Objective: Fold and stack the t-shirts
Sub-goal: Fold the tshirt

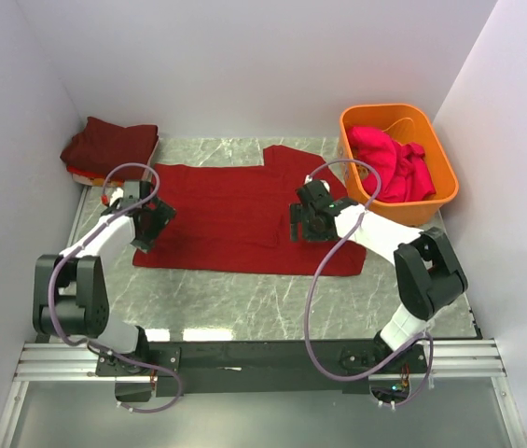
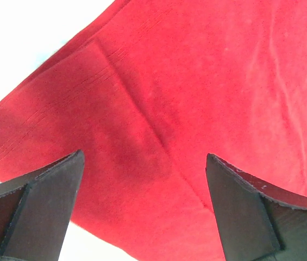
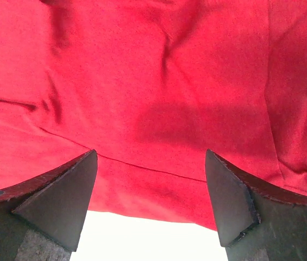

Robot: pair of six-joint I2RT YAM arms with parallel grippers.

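A dark red t-shirt (image 1: pixel 235 219) lies spread flat across the middle of the marble table. My left gripper (image 1: pixel 151 224) hovers open over the shirt's left edge; in the left wrist view (image 2: pixel 144 209) its fingers (image 2: pixel 44 206) straddle red cloth (image 2: pixel 196 81) near a hem. My right gripper (image 1: pixel 302 222) hovers open over the shirt's right part; in the right wrist view (image 3: pixel 150 201) its fingers (image 3: pixel 61 198) straddle the cloth's hem (image 3: pixel 158 136). A folded maroon shirt (image 1: pixel 109 145) sits at the back left. A magenta-pink shirt (image 1: pixel 394 163) lies bunched in the tub.
An orange plastic tub (image 1: pixel 440 154) stands at the back right. White walls enclose the table on three sides. Bare marble table (image 1: pixel 272 303) runs along the near side. Purple cables loop from both arms.
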